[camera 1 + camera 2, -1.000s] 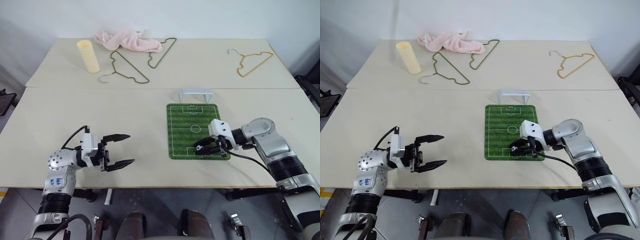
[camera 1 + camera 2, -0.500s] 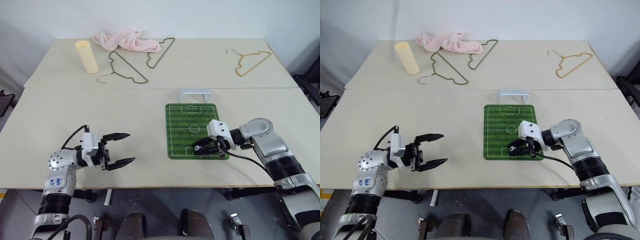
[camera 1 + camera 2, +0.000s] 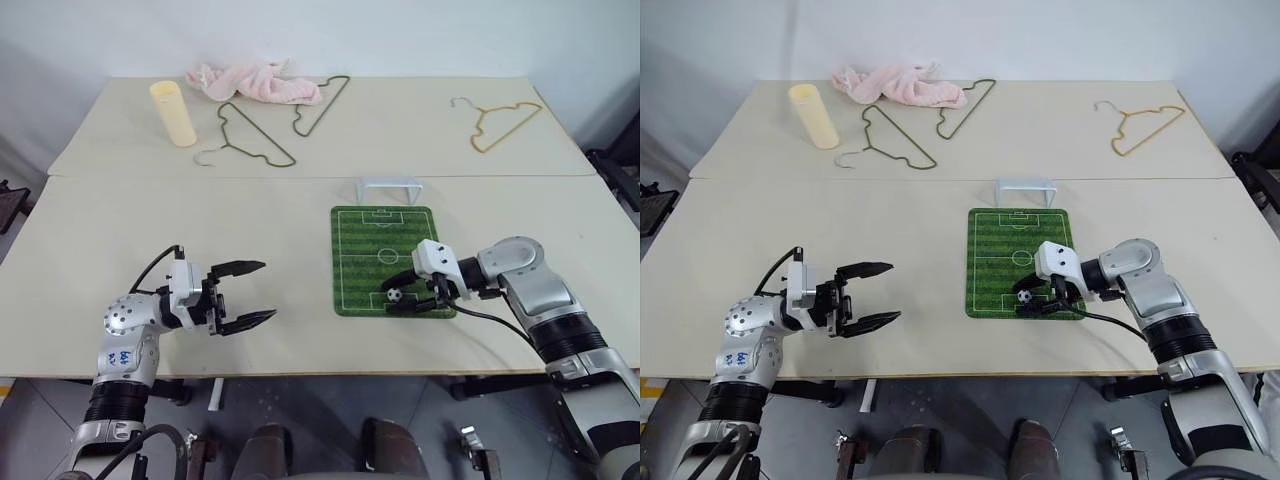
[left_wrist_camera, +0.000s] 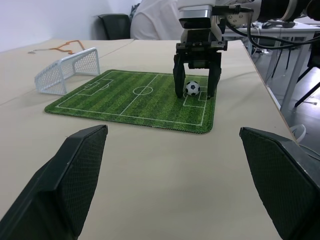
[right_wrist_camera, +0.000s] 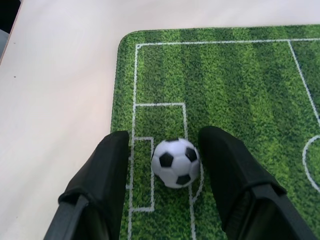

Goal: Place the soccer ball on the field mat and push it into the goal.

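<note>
The tiny black-and-white soccer ball (image 5: 175, 162) rests on the green field mat (image 3: 385, 245), in the penalty area at the mat's near end. My right gripper (image 3: 400, 295) is open, with a black finger on each side of the ball (image 4: 192, 88). There is a clear gap on one side, and the other finger is very close to the ball. The small white goal (image 3: 391, 187) stands just beyond the mat's far edge. My left gripper (image 3: 267, 289) hovers open and empty over bare table, well to the left of the mat.
On the far half of the table are a cream cylinder (image 3: 175, 112), a pink towel (image 3: 255, 80), two green wire hangers (image 3: 255, 135) and an orange hanger (image 3: 497, 122). A person in white (image 4: 155, 20) sits beyond the table in the left wrist view.
My right gripper's fingers have spread apart, and the ball now shows resting on the mat between them. The left arm has moved slightly.
</note>
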Controlling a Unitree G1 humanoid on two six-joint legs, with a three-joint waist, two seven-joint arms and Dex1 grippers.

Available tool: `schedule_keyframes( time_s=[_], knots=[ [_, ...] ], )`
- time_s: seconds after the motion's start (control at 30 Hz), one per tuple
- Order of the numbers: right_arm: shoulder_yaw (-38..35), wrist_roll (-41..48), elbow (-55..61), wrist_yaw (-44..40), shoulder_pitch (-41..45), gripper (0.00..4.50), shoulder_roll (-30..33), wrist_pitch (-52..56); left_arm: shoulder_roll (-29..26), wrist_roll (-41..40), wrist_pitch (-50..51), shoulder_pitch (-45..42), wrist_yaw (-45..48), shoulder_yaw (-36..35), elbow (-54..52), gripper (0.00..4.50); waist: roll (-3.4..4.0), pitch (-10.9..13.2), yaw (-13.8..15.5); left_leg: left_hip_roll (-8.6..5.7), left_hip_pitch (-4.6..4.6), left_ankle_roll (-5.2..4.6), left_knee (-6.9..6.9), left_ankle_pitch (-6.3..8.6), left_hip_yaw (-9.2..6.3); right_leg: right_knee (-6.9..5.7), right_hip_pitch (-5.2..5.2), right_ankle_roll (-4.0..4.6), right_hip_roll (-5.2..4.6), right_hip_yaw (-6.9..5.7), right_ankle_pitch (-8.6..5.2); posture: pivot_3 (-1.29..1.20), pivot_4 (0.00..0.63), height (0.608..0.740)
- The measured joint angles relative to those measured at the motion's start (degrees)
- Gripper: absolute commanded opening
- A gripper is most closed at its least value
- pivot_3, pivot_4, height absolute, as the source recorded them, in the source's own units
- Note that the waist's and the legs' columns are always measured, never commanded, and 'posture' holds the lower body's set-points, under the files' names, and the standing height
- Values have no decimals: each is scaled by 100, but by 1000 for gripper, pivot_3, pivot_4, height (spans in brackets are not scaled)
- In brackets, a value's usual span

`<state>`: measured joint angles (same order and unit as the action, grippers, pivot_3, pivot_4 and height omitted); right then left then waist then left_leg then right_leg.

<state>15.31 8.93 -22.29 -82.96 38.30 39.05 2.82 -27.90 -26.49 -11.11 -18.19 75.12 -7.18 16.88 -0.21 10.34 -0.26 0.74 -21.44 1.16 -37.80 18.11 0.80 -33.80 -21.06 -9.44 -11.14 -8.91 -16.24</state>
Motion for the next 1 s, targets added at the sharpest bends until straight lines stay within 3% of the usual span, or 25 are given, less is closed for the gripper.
schedule_keyframes(
  time_s=[0.3, 0.43, 0.53, 0.6, 0.83, 1.0],
  knots=[
    [-246, 259, 993, -15, 55, 2445, 288, 424, 88, 0, -15, -50, 6, 55, 40, 4500, 0, 0, 11, 0, -1, 0, 0, 0, 0, 0, -1, 0, 0, 0, 0, 0, 150, 740],
    [-612, 556, 1846, 127, -89, 1481, 461, 853, 124, 0, -23, -147, 48, 116, 164, 4500, 0, 0, 37, 0, -2, 1, 0, 1, -3, 1, 0, 0, 0, -2, 0, 0, 150, 740],
    [-850, 820, 2652, 215, -899, 429, 747, 1240, 113, -4, -37, -187, 184, 139, 208, 4500, -1, 0, 102, 0, -3, -1, -1, 10, -3, 6, 2, 0, 0, -4, 0, 0, 150, 740],
    [-883, 855, 2858, 271, -1365, 14, 814, 1362, 106, -10, -38, -210, 266, 146, 231, 4500, -1, 0, 115, -1, -4, -3, -3, 12, 2, 7, 1, 0, -1, -2, 0, 0, 150, 740],
    [-872, 833, 2861, 557, -1674, 14, 683, 1317, 67, -27, -21, -412, 500, 144, 425, 4500, -1, 0, 29, 7, 1, -3, -17, 12, 11, -4, 2, 1, 1, 0, 0, 0, 150, 740],
    [-509, 545, 1886, 654, -1342, 14, 171, 942, 6, -27, 2, -542, 525, 135, 441, 4500, -1, 0, 11, 6, 1, -3, -16, 12, 12, -4, -1, 1, 1, 1, 0, 0, 150, 740]
  ],
)
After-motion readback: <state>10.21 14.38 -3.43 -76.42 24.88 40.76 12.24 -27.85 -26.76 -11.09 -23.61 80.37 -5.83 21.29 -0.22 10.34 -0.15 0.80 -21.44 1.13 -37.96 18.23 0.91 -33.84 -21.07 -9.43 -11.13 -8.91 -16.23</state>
